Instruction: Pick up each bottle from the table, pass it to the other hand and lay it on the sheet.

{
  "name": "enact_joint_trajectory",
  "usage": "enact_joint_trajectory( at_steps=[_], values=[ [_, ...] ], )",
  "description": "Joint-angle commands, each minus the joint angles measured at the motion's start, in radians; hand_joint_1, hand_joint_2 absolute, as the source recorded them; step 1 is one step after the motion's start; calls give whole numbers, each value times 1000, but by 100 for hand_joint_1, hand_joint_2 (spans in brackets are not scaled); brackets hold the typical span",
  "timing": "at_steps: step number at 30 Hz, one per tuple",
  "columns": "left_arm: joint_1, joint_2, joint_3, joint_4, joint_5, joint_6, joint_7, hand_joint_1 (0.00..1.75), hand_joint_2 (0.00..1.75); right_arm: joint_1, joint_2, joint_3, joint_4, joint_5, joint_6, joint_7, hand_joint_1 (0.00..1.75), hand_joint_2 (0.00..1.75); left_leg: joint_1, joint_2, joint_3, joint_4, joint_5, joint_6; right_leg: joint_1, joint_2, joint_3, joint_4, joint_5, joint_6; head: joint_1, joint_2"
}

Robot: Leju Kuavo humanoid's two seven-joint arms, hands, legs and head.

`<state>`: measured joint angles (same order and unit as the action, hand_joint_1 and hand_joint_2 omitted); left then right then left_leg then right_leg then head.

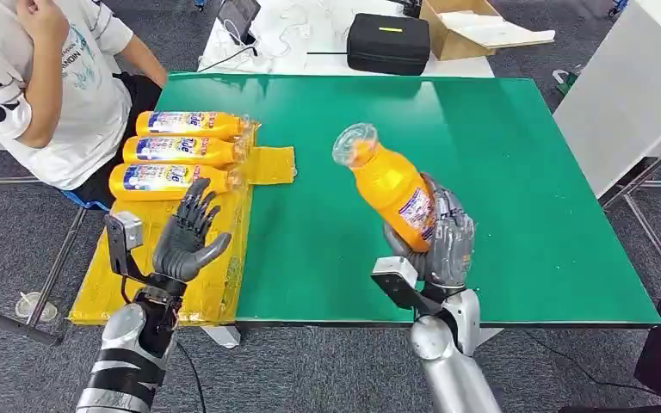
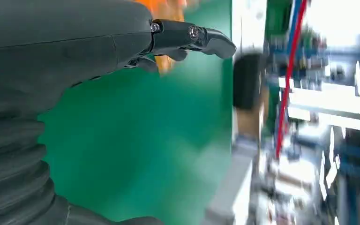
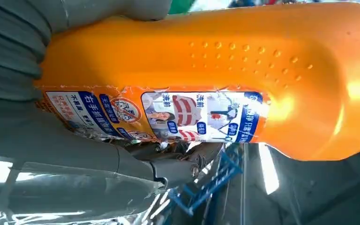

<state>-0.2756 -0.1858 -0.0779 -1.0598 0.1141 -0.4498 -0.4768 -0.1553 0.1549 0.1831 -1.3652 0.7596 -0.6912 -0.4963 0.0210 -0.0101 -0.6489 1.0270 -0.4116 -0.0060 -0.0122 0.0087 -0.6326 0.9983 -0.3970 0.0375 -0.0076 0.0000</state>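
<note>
Nearest the robot, the right hand (image 1: 447, 245) is raised above the front of the green table (image 1: 534, 215), its fingers (image 3: 178, 166) clamped around the lower body of an orange detergent bottle (image 1: 387, 185). The bottle is clear of the table and tilted, its clear cap leaning up and toward the left side. In the right wrist view the label sits against the palm, with the neck end free beyond the hand.

The left hand (image 1: 188, 237) hovers over the yellow sheet (image 1: 224, 249) at the table's left front edge, fingers (image 2: 194, 37) apart and extended, holding nothing. It stands well apart from the held bottle.

Farther along the sheet, three laid bottles (image 1: 185, 151) lie side by side, caps pointing toward the table's middle. Beyond them a person in a white T-shirt (image 1: 52, 95) sits at the far left corner. Behind the table, a black case (image 1: 389, 43) and an open cardboard box (image 1: 465, 30) rest on a white surface.

This looks like the start of the hand-over: the pick-up is done, the pass is not. Next, the two hands should likely meet over the table, with the left closing on the free upper part before the right lets go.
</note>
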Motion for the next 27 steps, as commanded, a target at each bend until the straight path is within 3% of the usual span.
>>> enact_joint_trajectory(
  at_steps=[1, 6, 9, 12, 27],
  values=[
    [-13, 35, -150, 26, 33, -42, 15, 0, 175, -25, 90, -8, 164, 50, -7, -51, 175, 175, 0, 2, 6, -1, -1, 1, 0, 1, 5, -1, -1, -2, 0, 0],
    [-35, 52, -183, 58, 60, -62, 11, 0, 175, -51, 69, 47, 193, 61, -7, -43, 175, 175, 0, 1, 3, -1, 0, 1, 0, 0, 3, -1, 0, -1, 0, 0],
    [-84, 38, -211, 165, 71, -57, 7, 0, 175, -91, 109, 77, 219, 180, -7, -45, 175, 175, 0, 2, 2, -1, 0, 1, 0, 1, 2, 0, 0, -1, 0, 0],
    [-113, 31, -233, 248, 101, -95, -16, 0, 175, -123, 126, 135, 267, 193, -7, -12, 175, 175, -1, 3, 4, -1, 0, 1, 0, 2, 3, 0, 0, -1, 0, 0],
    [-70, 48, -281, 160, 109, -112, -45, 0, 175, -174, 106, 233, 466, 48, 25, 58, 175, 175, 0, 3, 7, -2, -2, 1, 1, 1, 7, -1, -1, -2, 0, 0]
  ],
)
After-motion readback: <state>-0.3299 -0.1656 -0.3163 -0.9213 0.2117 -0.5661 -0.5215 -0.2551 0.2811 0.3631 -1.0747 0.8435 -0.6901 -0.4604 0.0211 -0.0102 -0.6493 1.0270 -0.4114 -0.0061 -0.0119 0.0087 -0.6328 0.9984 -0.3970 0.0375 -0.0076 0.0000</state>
